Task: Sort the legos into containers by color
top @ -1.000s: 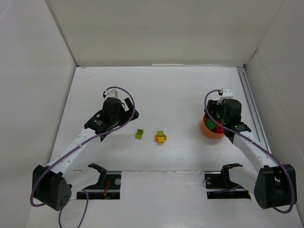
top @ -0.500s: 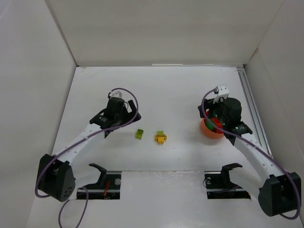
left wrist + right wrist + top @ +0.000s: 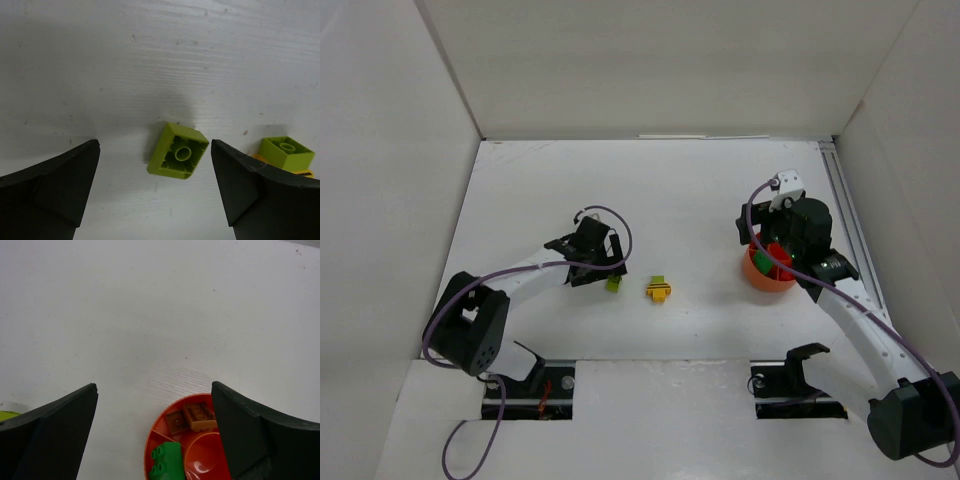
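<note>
We see the white worktop (image 3: 690, 200) carrying everything. The left hand (image 3: 155, 150) hangs low over its middle with the fingers spread wide, gripping nothing. The right hand (image 3: 154, 386) hovers over the right side, its fingers just as far apart and empty.

Below the right hand, nearer its right finger, sits the round orange-red bowl (image 3: 148, 450), split by dividers. Only part of it shows in the wrist view. One compartment holds a green brick (image 3: 165, 460), and the next holds two orange-brown plates (image 3: 192, 417) lying side by side.

Between the left hand's fingers we find a lime brick (image 3: 178, 151) on the worktop, touching neither finger, its hollow underside turned to the camera. Just beside the right finger, a second lime brick (image 3: 287, 151) sits on a yellow piece (image 3: 659, 293).
</note>
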